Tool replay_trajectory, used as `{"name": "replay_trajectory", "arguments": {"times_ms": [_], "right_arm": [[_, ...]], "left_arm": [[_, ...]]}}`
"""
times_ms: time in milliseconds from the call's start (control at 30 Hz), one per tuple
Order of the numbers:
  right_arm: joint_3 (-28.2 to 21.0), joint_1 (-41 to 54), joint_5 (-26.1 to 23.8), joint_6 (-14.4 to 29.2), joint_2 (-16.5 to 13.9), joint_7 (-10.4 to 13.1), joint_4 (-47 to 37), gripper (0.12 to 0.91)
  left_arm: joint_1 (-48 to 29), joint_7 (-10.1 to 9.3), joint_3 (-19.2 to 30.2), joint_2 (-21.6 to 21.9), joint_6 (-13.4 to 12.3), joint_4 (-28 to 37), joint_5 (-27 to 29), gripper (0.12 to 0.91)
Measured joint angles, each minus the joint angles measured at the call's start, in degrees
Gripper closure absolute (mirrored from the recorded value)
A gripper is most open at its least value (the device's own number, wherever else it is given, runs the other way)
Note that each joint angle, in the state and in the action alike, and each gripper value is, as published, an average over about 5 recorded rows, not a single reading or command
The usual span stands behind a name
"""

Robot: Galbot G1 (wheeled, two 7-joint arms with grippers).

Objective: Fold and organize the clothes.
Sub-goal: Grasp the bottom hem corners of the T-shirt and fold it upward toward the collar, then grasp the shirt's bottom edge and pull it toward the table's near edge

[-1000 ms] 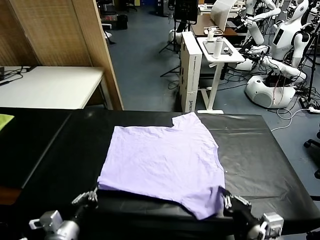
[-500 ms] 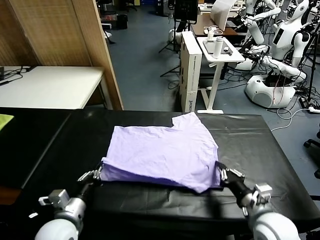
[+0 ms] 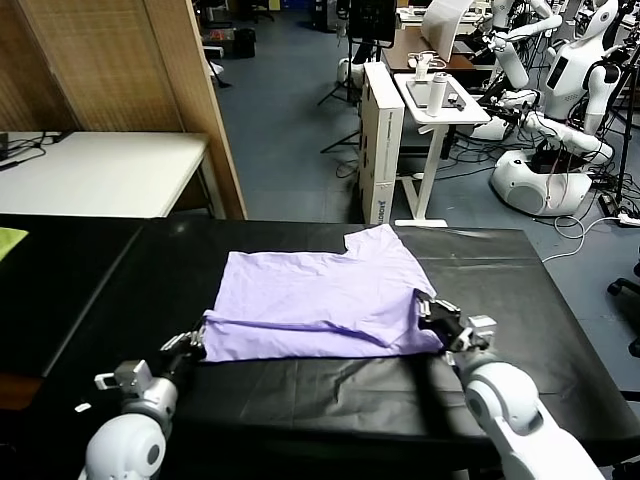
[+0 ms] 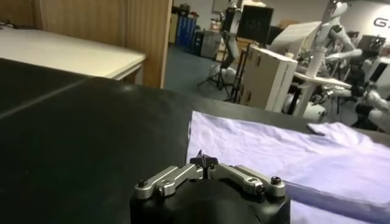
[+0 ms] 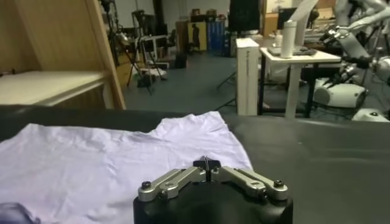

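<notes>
The pale lavender T-shirt [image 3: 320,290] lies on the black table [image 3: 520,290] with its near hem lifted and doubled over toward the far side. My left gripper [image 3: 196,343] is shut on the hem's left corner. My right gripper [image 3: 426,309] is shut on the right corner, a little farther forward. In the left wrist view the shut gripper [image 4: 204,160] sits at the edge of the T-shirt [image 4: 292,146]. The right wrist view shows the shut gripper [image 5: 207,163] over the spread T-shirt [image 5: 109,158].
A yellow-green cloth scrap [image 3: 8,240] lies at the table's far left edge. A white table [image 3: 100,170] and a wooden partition [image 3: 120,60] stand behind on the left. A white stand [image 3: 435,100] and other robots [image 3: 560,100] are behind on the right.
Both grippers have moved away from the near table edge, carrying the shirt's near hem up and over the rest of the shirt. The right one has gone farther.
</notes>
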Motion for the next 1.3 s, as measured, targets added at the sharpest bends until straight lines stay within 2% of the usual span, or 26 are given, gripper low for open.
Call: {"name": "replay_trajectory", "arguments": {"times_ms": [133, 200, 267, 333, 467, 567, 600, 633, 700, 800, 967, 1067, 1167, 1300], "right_arm": [[0.85, -1.06, 0.7, -1.93, -0.41, -0.07, 1.4, 0.843], [1.74, -2.2, 0.95, -2.79, -0.95, -0.33, 2.88, 0.752], [2.91, -3.77, 1.02, -3.52, -1.7, -0.73, 4.77, 0.621], [4.24, -5.69, 0.89, -4.04, -2.63, -1.18, 6.88, 0.507], [7.21, -10.38, 0.05, -4.22, -4.59, -2.19, 11.04, 0.253], [9.57, -14.41, -0.46, -3.98, -5.64, -2.92, 13.54, 0.144], [10.34, -15.76, -0.55, -3.87, -5.87, -3.1, 14.19, 0.131], [11.07, -17.08, -0.65, -3.74, -6.04, -3.28, 14.73, 0.127], [12.39, -19.64, -0.94, -3.45, -6.29, -3.63, 15.48, 0.12], [13.57, -22.5, -1.38, -3.17, -6.43, -3.92, 15.84, 0.118], [13.83, -24.13, -1.84, -3.14, -6.44, -4.03, 15.53, 0.129], [13.69, -24.41, -2.08, -3.14, -6.44, -4.1, 15.11, 0.177], [13.66, -24.76, -2.17, -3.14, -6.47, -4.14, 14.92, 0.264], [13.79, -25.23, -2.17, -3.14, -6.67, -4.14, 15.0, 0.432]], "left_arm": [[0.06, 0.04, 0.07, -0.02, 0.06, 0.19, 0.27, 0.882], [0.15, 0.02, 0.12, -0.14, 0.23, 0.18, 0.45, 0.882], [0.34, -0.02, 0.13, -0.27, 0.42, 0.01, 0.61, 0.872], [0.67, -0.08, 0.05, -0.37, 0.48, -0.36, 0.69, 0.828], [1.84, -0.41, -0.37, -0.4, 0.63, -1.76, 0.72, 0.639], [3.04, -0.66, -0.73, -0.41, 0.88, -3.22, 0.98, 0.449], [3.48, -0.7, -0.8, -0.45, 0.95, -3.7, 1.16, 0.374], [3.92, -0.72, -0.85, -0.52, 1.01, -4.09, 1.36, 0.298], [4.73, -0.72, -0.86, -0.77, 1.09, -4.69, 1.79, 0.198], [5.84, -0.7, -0.76, -1.34, 1.14, -5.09, 2.47, 0.134], [7.09, -0.43, -0.62, -2.06, 0.91, -4.89, 3.04, 0.124], [7.36, -0.33, -0.56, -2.15, 0.86, -4.51, 3.08, 0.128], [7.5, -0.29, -0.49, -2.17, 0.86, -4.24, 3.08, 0.152], [7.7, -0.3, -0.45, -2.22, 0.86, -3.94, 3.05, 0.245]]}}
